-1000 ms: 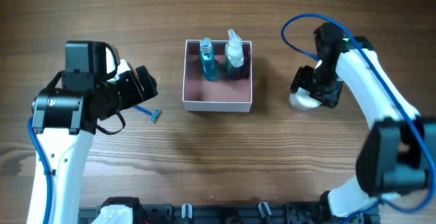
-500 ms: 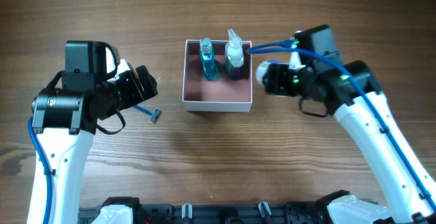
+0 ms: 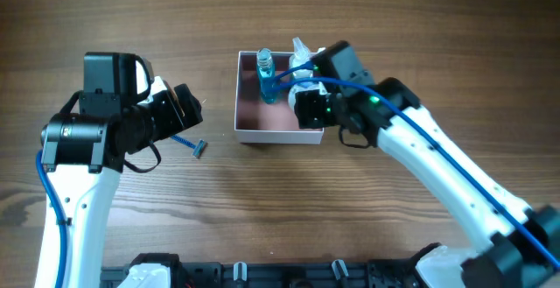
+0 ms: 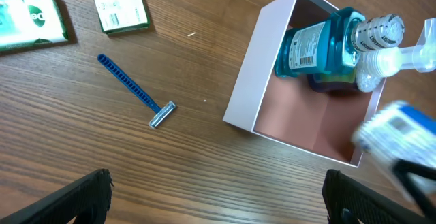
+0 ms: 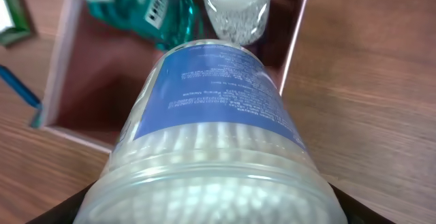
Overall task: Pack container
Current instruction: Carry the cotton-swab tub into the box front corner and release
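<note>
Container near half bare, bottles against far wall

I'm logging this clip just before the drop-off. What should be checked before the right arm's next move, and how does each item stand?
1. Jar of cotton swabs gripped by right pincer: ok.
2. Jar fully over the container: cannot tell; it hangs at the right wall.
3. Bare floor in container: ok, front half free.
4. Clearance from spray bottle and mouthwash bottle: cannot tell.
5. Left pincer open, apart from container, near razor: ok.
</note>
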Tool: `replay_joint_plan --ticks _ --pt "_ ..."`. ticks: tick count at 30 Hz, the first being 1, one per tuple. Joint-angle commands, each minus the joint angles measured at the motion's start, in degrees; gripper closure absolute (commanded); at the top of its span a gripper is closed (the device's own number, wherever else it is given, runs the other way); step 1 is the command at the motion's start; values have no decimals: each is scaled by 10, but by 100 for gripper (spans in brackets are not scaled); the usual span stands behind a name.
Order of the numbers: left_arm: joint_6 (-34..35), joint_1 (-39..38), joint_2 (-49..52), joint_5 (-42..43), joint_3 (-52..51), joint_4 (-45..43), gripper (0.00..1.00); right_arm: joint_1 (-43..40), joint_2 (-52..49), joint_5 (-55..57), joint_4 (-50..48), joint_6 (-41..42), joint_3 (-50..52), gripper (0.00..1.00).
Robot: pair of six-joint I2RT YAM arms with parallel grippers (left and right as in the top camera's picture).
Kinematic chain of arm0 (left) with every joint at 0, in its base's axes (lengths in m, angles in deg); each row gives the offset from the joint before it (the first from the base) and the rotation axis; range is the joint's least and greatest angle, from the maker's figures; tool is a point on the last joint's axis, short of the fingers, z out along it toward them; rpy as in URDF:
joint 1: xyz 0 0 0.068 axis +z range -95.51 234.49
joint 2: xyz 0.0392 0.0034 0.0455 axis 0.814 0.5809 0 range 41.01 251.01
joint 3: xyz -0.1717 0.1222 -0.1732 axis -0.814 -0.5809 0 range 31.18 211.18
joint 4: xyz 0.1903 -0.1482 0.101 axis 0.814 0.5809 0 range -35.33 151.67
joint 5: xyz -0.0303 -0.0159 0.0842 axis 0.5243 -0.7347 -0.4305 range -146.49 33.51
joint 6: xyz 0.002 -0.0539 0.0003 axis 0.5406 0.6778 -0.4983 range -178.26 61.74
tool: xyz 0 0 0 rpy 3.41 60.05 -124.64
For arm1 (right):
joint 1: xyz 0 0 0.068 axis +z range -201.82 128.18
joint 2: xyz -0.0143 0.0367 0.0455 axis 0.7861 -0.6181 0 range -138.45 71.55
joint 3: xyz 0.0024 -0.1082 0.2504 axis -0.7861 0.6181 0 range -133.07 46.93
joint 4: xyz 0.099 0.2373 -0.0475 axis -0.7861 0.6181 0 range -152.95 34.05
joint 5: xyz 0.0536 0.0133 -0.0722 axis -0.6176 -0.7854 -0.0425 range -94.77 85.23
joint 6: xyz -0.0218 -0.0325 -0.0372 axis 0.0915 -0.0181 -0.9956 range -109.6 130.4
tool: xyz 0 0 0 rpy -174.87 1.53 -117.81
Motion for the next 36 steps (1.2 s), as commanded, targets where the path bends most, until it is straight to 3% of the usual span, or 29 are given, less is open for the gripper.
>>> replay_joint_plan --ticks 1,15,24,36 --pt "-1 -2 0 3 10 -1 0 2 -33 14 -14 -7 -10 96" --pt "-1 -2 0 3 10 -2 0 2 -105 14 -24 -16 -10 92" --pt "-1 -2 0 3 10 -2 0 2 -106 9 -30 -16 -10 49" --pt "-1 -2 0 3 10 1 0 2 -106 12 -43 -18 -10 26"
